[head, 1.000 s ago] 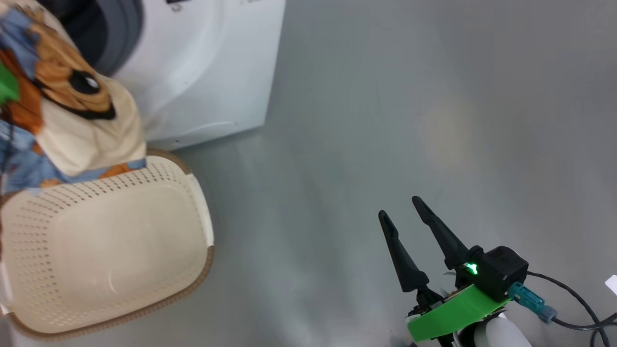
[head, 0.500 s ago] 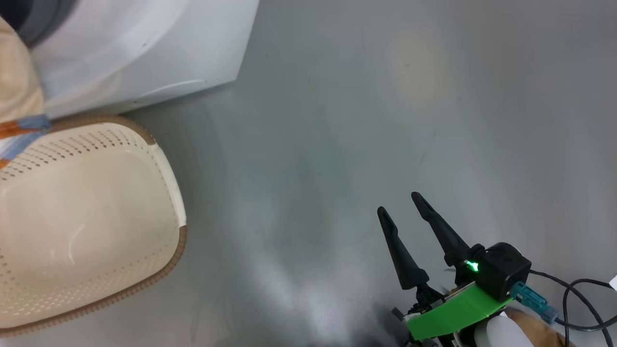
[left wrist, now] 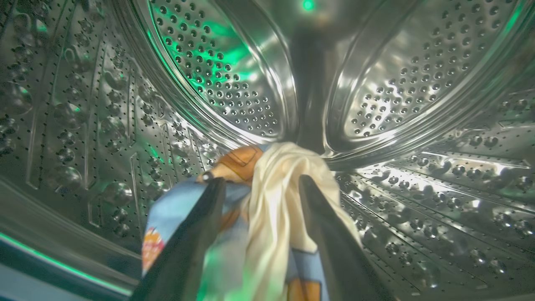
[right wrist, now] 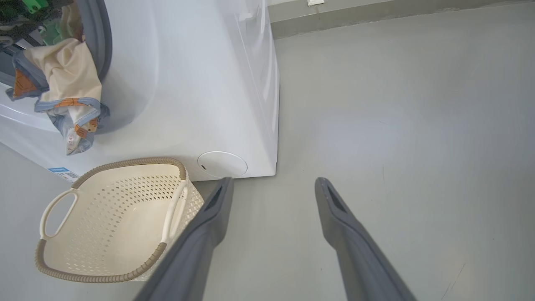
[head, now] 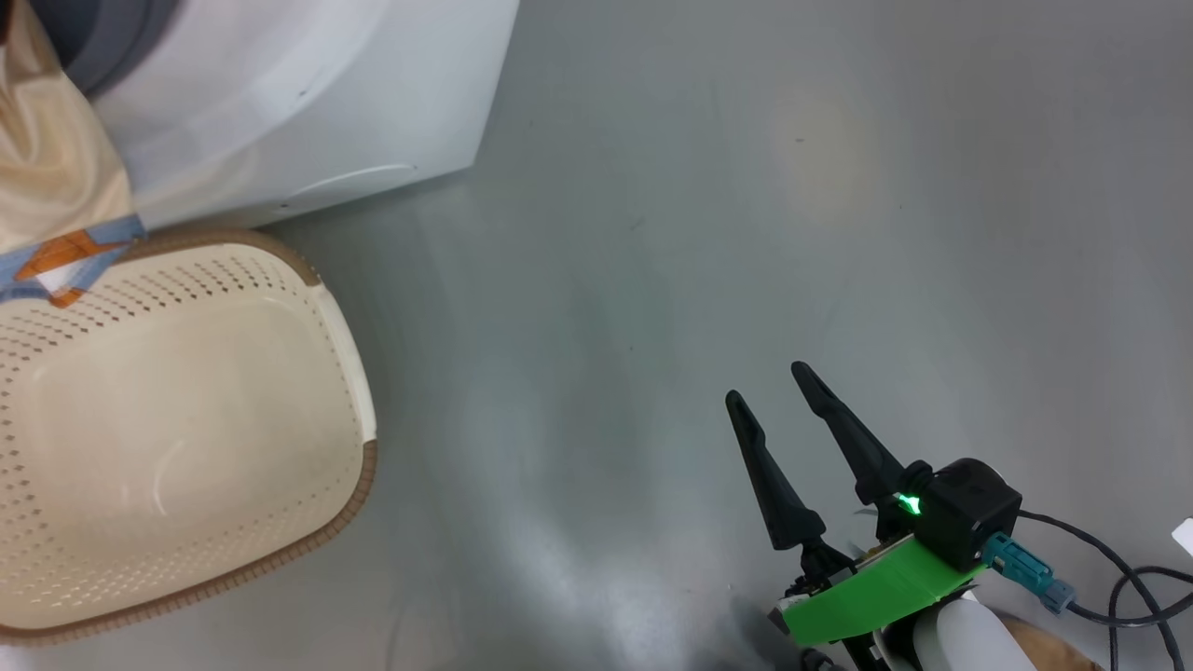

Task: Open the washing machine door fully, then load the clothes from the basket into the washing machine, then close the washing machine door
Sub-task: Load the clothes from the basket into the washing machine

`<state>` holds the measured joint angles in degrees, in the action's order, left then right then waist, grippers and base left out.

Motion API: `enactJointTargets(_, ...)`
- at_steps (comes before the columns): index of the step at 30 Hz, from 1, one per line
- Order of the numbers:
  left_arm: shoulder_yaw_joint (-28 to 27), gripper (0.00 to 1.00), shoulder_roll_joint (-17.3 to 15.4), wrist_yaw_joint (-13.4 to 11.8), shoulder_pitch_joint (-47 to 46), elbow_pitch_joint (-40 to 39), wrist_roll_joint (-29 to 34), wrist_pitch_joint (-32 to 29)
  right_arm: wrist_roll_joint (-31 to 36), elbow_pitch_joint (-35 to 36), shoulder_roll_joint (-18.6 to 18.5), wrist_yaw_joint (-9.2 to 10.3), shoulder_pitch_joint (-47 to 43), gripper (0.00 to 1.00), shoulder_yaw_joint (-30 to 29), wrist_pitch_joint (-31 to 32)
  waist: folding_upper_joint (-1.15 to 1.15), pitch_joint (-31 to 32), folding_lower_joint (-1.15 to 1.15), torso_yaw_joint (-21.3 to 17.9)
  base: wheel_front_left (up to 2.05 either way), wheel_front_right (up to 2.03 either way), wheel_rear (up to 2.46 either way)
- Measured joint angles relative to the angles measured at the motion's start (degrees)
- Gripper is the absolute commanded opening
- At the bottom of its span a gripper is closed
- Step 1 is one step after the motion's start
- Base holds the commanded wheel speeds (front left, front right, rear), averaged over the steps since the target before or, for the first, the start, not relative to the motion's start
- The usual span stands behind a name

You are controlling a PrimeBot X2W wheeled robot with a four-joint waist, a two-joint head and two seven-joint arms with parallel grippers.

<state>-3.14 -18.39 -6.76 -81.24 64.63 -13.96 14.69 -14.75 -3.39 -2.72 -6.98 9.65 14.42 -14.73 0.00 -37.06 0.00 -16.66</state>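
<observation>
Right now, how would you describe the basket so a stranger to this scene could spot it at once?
Find the big white washing machine standing on the grey floor. Just in front of its base sits the basket. It is cream plastic with perforated walls, a brown woven-look rim and white loop handles, unlike the smooth white machine.

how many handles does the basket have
2. In the right wrist view, the left handle loops off one end of the basket, and the right handle off the opposite end. None looks hidden.
</observation>
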Motion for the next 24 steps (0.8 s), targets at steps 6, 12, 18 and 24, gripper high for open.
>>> enactJointTargets(6, -0.1, 1.0, 1.9, -1.8, 1.6, 1.8, -0.2, 0.0, 0.0, -0.5, 0.0, 0.0, 0.0, 1.0, -0.1, 0.0, 0.0, 2.4, 0.0, 0.7, 0.0, 0.0, 0.0)
enactJointTargets(12, -0.1, 1.0, 4.2, -3.5, 5.5, 1.8, -0.2, 0.0, 0.0, -1.2, 0.0, 0.0, -0.1, 1.0, -0.2, 0.0, 0.0, 5.2, 0.0, 1.8, 0.0, 0.0, 0.0)
enactJointTargets(18, -0.2, 1.0, 6.3, -4.0, 8.8, 0.2, -0.5, 0.0, 0.1, -1.3, -0.1, 0.0, -0.1, 1.0, -1.0, 0.0, 0.0, 7.3, -0.01, 3.6, 0.0, 0.0, 0.0)
enactJointTargets(24, 1.4, 1.0, 11.1, -1.1, 14.7, -4.2, -0.4, 0.0, 1.2, -1.3, -0.2, 0.0, -0.1, 1.0, -3.6, 0.0, 0.0, 7.9, 0.0, 7.0, 0.0, 0.0, 0.0)
